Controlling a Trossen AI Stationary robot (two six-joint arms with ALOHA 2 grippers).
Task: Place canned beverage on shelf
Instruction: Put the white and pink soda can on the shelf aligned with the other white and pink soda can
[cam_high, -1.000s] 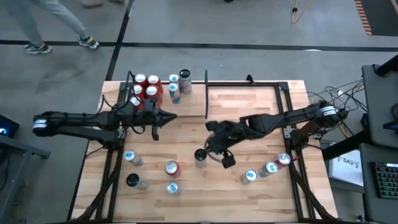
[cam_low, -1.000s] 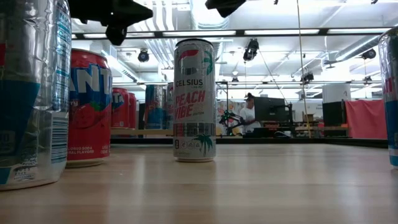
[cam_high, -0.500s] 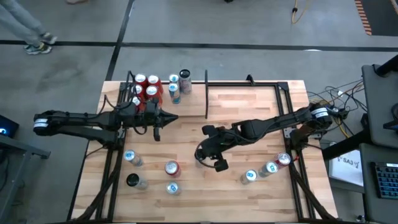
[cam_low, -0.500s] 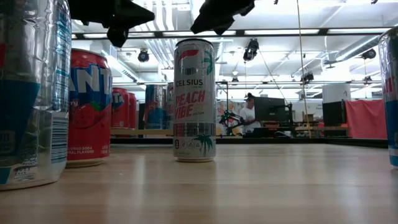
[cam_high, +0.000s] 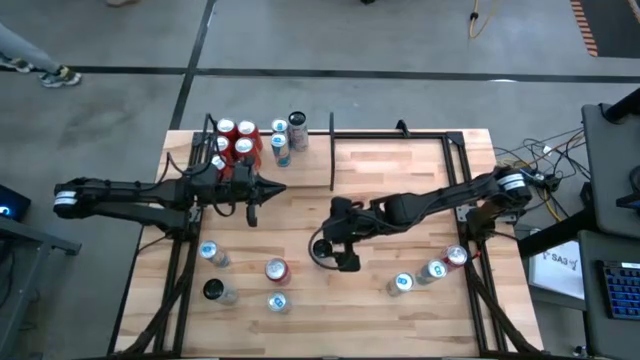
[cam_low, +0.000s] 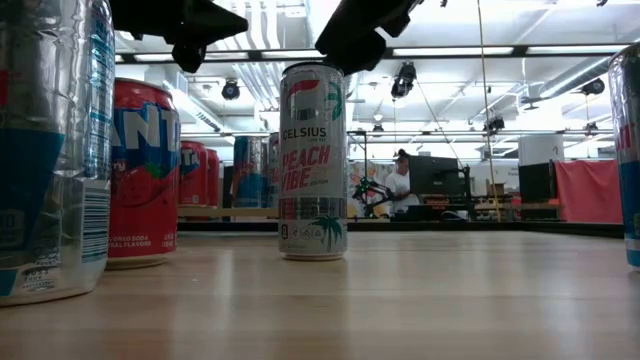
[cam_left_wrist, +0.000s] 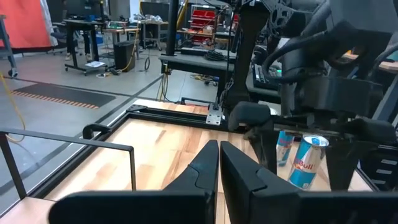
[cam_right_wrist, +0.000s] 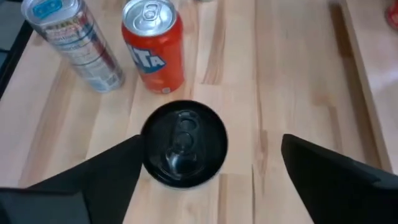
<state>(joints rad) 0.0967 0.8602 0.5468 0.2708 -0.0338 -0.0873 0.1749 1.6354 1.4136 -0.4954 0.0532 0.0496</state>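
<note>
Light wood: my desk (cam_high: 400, 180) is pale planks inside a thin black frame.
Shelf: the shelf (cam_high: 205, 135), the narrow bay at the far left corner, holds at least seven cans by my count from above – four or more red cans (cam_high: 236, 142), two blue cans (cam_high: 280, 143) and a grey can (cam_high: 297, 128).
Loose cans, left front: four stand apart from one another – a blue-topped can (cam_high: 208, 252), an orange can (cam_high: 276, 269), a black-topped can (cam_high: 213, 290) and a second blue-topped can (cam_high: 277, 302).
Loose cans, right front: three near the frame rail, two Red Bull cans (cam_high: 427, 272) and a red can.
Target can: the Celsius can (cam_high: 322, 250) stands upright on the desk near its middle, black lid up, well apart from the shelf.
My right claw (cam_high: 336, 250): spread wide, poised just above the Celsius can, one finger (cam_right_wrist: 93, 180) on each side of the lid; I hold nothing.
My left claw (cam_high: 251, 210): fingers pressed together, empty, hanging over the desk just in front of the shelf.
</note>
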